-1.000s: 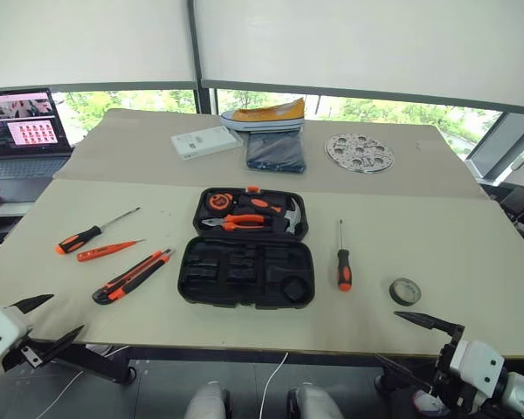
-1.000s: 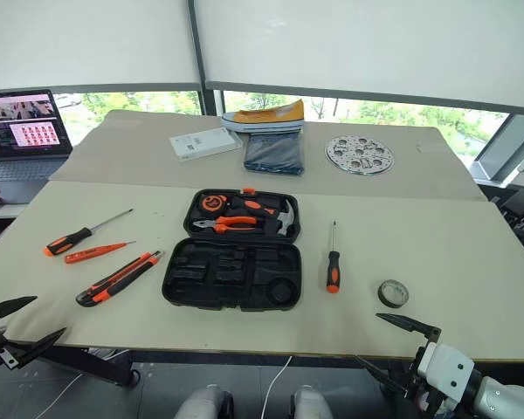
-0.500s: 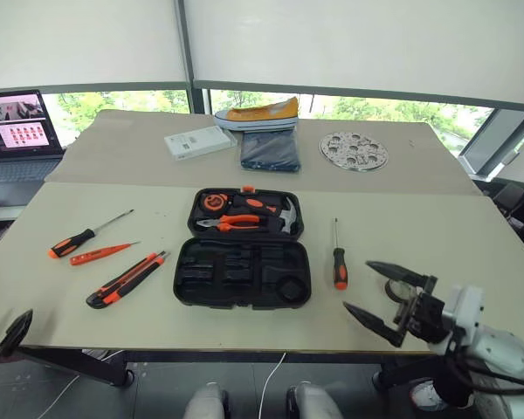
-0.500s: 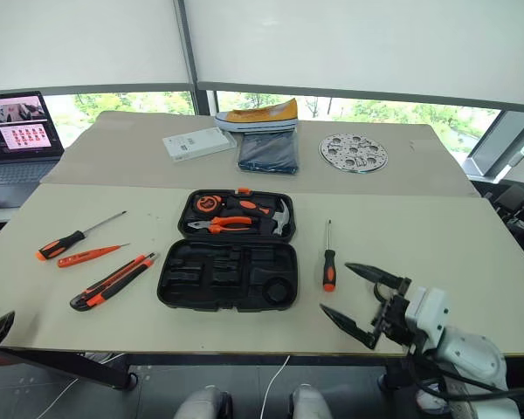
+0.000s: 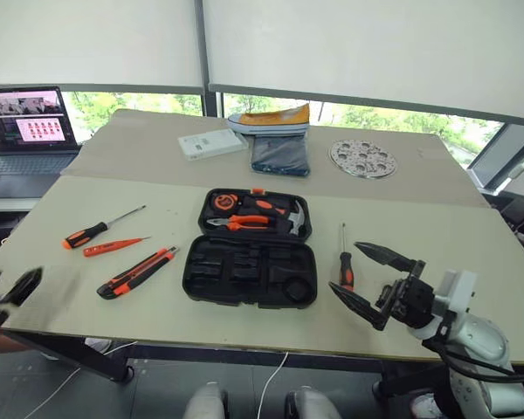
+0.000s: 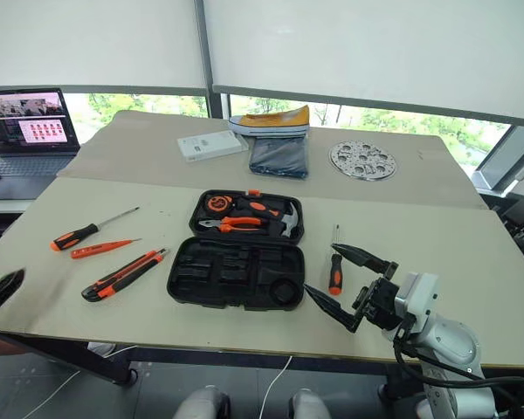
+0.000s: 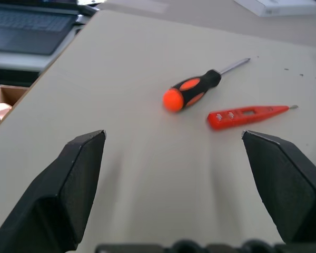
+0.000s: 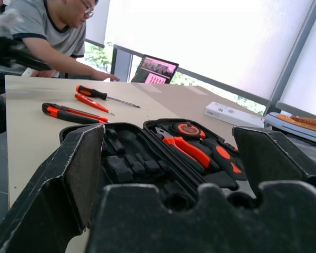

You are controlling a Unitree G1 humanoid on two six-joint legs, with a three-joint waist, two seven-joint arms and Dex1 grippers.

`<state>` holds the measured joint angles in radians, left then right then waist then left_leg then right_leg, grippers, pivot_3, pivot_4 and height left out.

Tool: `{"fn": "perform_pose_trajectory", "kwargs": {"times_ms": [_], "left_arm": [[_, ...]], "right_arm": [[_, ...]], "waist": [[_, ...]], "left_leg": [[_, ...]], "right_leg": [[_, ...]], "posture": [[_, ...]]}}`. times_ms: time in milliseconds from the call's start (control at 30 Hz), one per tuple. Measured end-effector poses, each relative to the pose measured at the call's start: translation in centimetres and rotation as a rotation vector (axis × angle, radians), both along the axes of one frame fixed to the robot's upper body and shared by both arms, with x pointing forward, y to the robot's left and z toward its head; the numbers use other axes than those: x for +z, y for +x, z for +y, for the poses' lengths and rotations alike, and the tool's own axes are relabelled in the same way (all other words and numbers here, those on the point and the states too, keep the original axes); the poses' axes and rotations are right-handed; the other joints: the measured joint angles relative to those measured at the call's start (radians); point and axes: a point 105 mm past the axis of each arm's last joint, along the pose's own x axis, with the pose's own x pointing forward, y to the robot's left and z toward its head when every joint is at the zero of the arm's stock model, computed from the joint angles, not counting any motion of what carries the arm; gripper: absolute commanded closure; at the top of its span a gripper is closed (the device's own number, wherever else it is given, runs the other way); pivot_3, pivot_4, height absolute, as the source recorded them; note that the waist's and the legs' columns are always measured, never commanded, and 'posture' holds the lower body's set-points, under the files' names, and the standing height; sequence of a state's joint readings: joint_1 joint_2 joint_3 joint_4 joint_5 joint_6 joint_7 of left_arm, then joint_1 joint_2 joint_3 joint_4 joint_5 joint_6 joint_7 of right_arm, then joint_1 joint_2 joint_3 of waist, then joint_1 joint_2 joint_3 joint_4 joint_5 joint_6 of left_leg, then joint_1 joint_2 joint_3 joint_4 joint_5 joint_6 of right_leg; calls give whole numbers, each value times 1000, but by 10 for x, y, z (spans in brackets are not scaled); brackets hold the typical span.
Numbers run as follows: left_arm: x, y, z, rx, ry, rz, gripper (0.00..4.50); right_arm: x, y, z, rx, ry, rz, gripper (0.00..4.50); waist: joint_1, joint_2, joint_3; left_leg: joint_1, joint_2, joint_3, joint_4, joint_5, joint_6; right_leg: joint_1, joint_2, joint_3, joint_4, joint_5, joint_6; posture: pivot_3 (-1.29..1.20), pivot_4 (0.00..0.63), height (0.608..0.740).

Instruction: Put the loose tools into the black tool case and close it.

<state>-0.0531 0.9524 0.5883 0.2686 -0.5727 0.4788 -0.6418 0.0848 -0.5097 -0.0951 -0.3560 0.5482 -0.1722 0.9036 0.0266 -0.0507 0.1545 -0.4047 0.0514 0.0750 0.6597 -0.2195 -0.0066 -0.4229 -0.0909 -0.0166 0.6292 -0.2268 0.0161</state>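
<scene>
You have the black tool case [image 5: 250, 260] lying open in the middle of the counter [image 5: 472, 253], both moulded plastic halves flat. The far half holds orange-handled pliers [image 5: 241, 223], a hammer [image 5: 290, 218] and a round tape measure [image 5: 224, 202]. The near half shows bare shaped slots.

On the robot's left of the case lie three loose tools, apart from one another: a black-and-orange screwdriver [image 5: 99, 229] with a thin steel shaft, a slim orange screwdriver [image 5: 113, 248] just nearer, and a long flat black-and-orange utility knife [image 5: 138, 272] nearest the case. On the case's right a second black-and-orange screwdriver [image 5: 345, 258] lies with its shaft pointing away from you.

Your right tool [image 5: 372, 282] hovers over the counter's near edge, right of the case and just beside that second screwdriver, its two pointed black fingers spread wide and aimed towards the case. Your left tool [image 7: 195, 184] sits at the counter's near left corner, spread wide with nothing between its fingers, facing the first screwdriver and the slim orange one.

Farther back you see a white box [image 5: 211, 143], a yellow shoe [image 5: 269, 119] behind a dark folded cloth [image 5: 279, 155], and a perforated metal disc [image 5: 362, 159]. A laptop [image 5: 26, 129] stands at the far left, and the right wrist view shows a person [image 8: 45, 31] leaning over beside it.
</scene>
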Motion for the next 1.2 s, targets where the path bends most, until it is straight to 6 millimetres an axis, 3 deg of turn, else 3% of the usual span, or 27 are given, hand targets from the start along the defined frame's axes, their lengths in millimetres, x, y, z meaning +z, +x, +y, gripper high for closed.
{"fn": "perform_pose_trajectory", "kwargs": {"times_ms": [233,367,533,733,867,967,1067,1133,1200], "left_arm": [[-13,52,-1,-30,19,151,42],[-19,70,3,-15,65,242,42],[-32,69,8,8,56,322,1368],[-39,69,5,0,-12,336,3566],[-38,72,2,8,-85,267,3604],[-16,81,-1,-42,-65,70,3604],[26,88,-14,-175,73,-145,3604],[40,90,-45,-379,199,-210,3604],[37,88,-94,-676,322,-216,3604]], "right_arm": [[-1,9,0,-5,-22,-10,0],[-1,8,-2,-15,-29,-11,0],[-5,6,-4,-26,-31,4,0],[-3,3,-6,-36,-35,-3,0],[-2,4,-9,-45,-40,-9,0],[-1,3,-9,-44,-44,-12,0],[3,4,-13,-51,-51,-20,0],[3,4,-15,-43,-76,-10,0],[2,5,-21,-28,-141,9,0]], "waist": [[-25,-2,-1],[-26,-3,-1],[-29,-3,-1],[-26,-3,-1],[-26,-3,-1],[-23,-5,-1],[-17,-6,0],[-11,-5,0],[-3,-3,0]], "left_leg": [[-2,0,4,-1,4,8],[-4,0,4,-1,2,8],[-3,0,4,0,2,8],[-2,0,4,1,2,8],[-2,0,4,1,2,8],[-3,0,4,1,2,8],[-3,-1,4,1,2,8],[-3,-3,5,1,1,9],[-3,-3,6,1,1,9]], "right_leg": [[-1,3,2,1,5,-2],[-1,4,3,1,4,-1],[-1,3,3,1,4,0],[0,3,3,1,4,0],[0,3,3,2,4,0],[-1,2,3,2,4,0],[0,1,3,1,5,0],[0,-1,3,1,5,0],[1,-1,4,0,5,1]], "posture": [[0,150,740],[0,150,740],[0,150,740],[0,150,740],[0,150,740],[0,150,740],[0,150,740],[0,150,740],[0,150,740]]}}
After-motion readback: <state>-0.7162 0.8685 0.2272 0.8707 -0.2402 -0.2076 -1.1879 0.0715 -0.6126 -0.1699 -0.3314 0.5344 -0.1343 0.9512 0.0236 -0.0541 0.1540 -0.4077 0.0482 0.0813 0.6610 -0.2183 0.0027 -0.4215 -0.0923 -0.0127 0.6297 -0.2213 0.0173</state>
